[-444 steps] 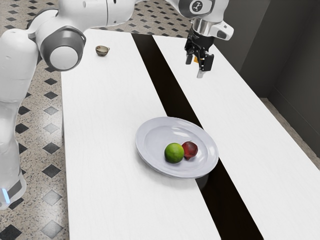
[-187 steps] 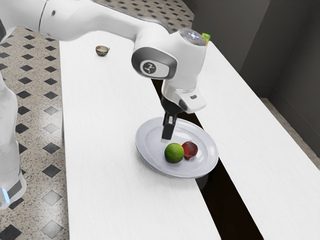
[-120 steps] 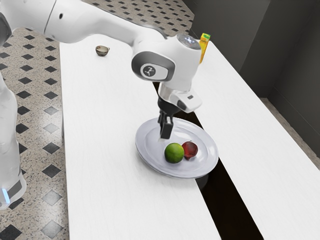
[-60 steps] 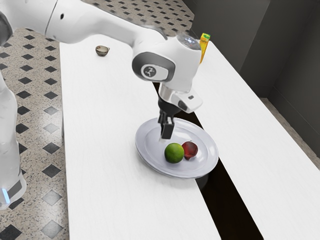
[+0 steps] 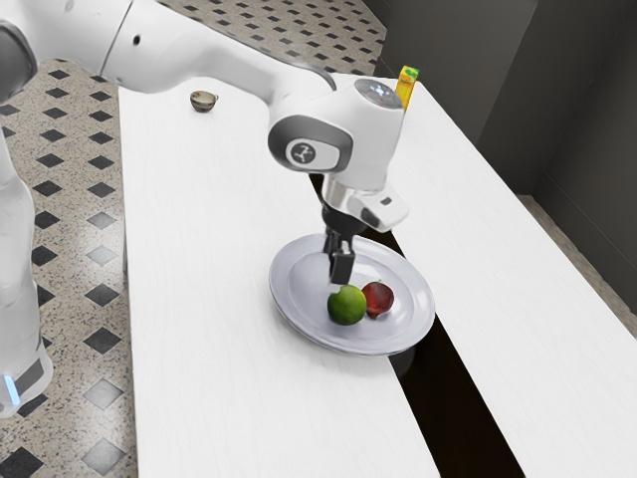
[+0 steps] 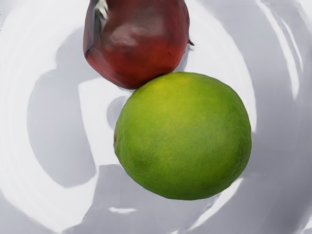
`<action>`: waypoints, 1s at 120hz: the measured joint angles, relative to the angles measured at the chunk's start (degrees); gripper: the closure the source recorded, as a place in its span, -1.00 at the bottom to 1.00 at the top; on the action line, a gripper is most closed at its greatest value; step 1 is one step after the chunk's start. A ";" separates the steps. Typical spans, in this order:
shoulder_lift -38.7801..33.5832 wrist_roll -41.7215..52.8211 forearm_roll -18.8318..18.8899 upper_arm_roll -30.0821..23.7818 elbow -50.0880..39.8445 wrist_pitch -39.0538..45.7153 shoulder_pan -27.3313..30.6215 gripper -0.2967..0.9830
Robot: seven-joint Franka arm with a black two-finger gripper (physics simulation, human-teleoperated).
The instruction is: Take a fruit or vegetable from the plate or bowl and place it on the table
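Where the gripper (image 5: pixel 333 274) hangs: just over the lime (image 5: pixel 346 307), fingers spread
Plate (image 5: pixel 283 301): lime beside red fruit (image 5: pixel 379 299)

The robot's arm (image 5: pixel 224 60) was glossy white, with smooth, rounded, tube-like sections. A thin dark seam ringed the upper section beside a small dark dot, and a dark grey joint cap (image 5: pixel 12 65) curved at the exterior view's left edge. Near the wrist, a broad grey band framed a white oval face bearing a round dark emblem (image 5: pixel 302 152). A shiny grey disc (image 5: pixel 379 94) with small pale marks topped the housing. Below, a white bracket (image 5: pixel 385 210) had a small dark slot. The gripper (image 5: pixel 336 274) was black, perhaps pale at its tip. The white base (image 5: pixel 20 329) carried a grey band and a light-blue strip (image 5: pixel 10 389).
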 joint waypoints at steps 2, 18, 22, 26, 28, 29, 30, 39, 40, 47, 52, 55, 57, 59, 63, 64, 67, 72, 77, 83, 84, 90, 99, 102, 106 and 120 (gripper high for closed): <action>0.02 -0.01 0.00 0.00 0.00 0.29 -0.01 -0.54; 1.03 -0.10 -0.04 0.00 0.00 2.69 -0.06 -0.54; 1.44 -0.12 -0.05 0.00 0.00 3.23 -0.06 -0.54; 2.00 -0.14 -0.06 0.00 0.01 3.74 -0.06 -0.54; 2.25 -0.15 -0.06 0.00 0.00 4.00 -0.06 -0.54; 2.37 -0.16 -0.06 0.00 0.00 4.12 -0.06 -0.54; 2.49 -0.16 -0.06 0.00 0.00 4.24 -0.05 -0.54; 3.48 -0.20 -0.07 0.00 0.00 5.23 -0.04 -0.54; 3.56 -0.21 -0.08 0.00 0.00 5.32 -0.03 -0.54; 4.04 -0.24 -0.08 0.00 0.04 5.89 -0.03 -0.54; 4.38 -0.26 -0.08 0.00 0.07 6.21 -0.04 -0.54; 4.53 -0.27 -0.08 0.00 0.07 6.38 -0.05 -0.54; 4.61 -0.27 -0.08 0.00 0.08 6.48 -0.05 -0.54; 4.70 -0.28 -0.08 0.00 0.08 6.57 -0.05 -0.54; 4.87 -0.30 -0.09 0.00 0.09 6.73 -0.06 -0.54; 4.89 -0.30 -0.09 0.00 0.09 6.77 -0.07 -0.54; 4.98 -0.31 -0.10 0.00 0.08 6.87 -0.07 -0.54; 5.10 -0.33 -0.12 0.00 0.05 7.02 -0.08 -0.54; 5.23 -0.35 -0.14 0.00 0.03 7.13 -0.08 -0.54; 5.37 -0.37 -0.15 0.00 -0.02 7.24 -0.10 -0.54; 5.39 -0.37 -0.15 0.00 -0.03 7.25 -0.10 -0.54; 5.59 -0.38 -0.16 0.00 -0.08 7.30 -0.14 -0.54; 6.06 -0.40 -0.17 0.00 -0.25 7.34 -0.23 -0.54; 6.18 -0.40 -0.17 0.00 -0.35 7.35 -0.26 -0.54; 6.33 -0.41 -0.17 0.00 -0.49 7.36 -0.30 -0.54; 6.65 -0.42 -0.17 0.00 -0.83 7.40 -0.43 -0.54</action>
